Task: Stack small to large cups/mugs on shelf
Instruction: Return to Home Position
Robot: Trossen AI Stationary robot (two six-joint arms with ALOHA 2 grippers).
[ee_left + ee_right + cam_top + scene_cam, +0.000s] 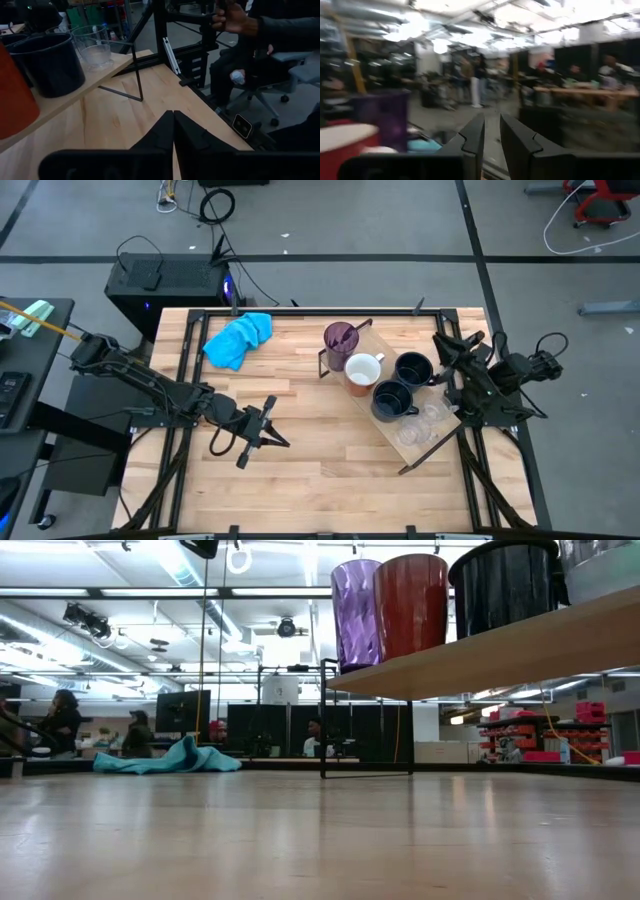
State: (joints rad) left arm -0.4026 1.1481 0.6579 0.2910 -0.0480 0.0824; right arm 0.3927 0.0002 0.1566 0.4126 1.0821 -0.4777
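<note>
All 6 cups stand on the shelf (520,650), which in the high view runs diagonally from upper centre to lower right. They are ordered along it as the purple tumbler (340,340), the white mug (362,370) whose outside shows red, 2 navy mugs (412,368) (392,400), then 2 clear glasses (432,415) (410,435) at the lower-right end. The job looks essentially finished, with only parking the arms left. The left gripper (262,430) hangs over bare tabletop at lower centre-left, well apart from the shelf, its fingers pressed together on nothing. The right gripper (491,117) sits at the right of the frame beside the shelf, its fingers parted by a narrow gap and empty. A blue cloth (238,338) lies at upper centre-left, clear of everything. If any piece needs re-seating, the glasses are probably light, slick and breakable, best pinched across the rim wall with 1 finger inside and gentle force. The mugs are likely heavier and rigid, so a rim pinch opposite the handle should hold. The tumbler is tall and looks tip-prone, so a grip low on its body seems safest.
</note>
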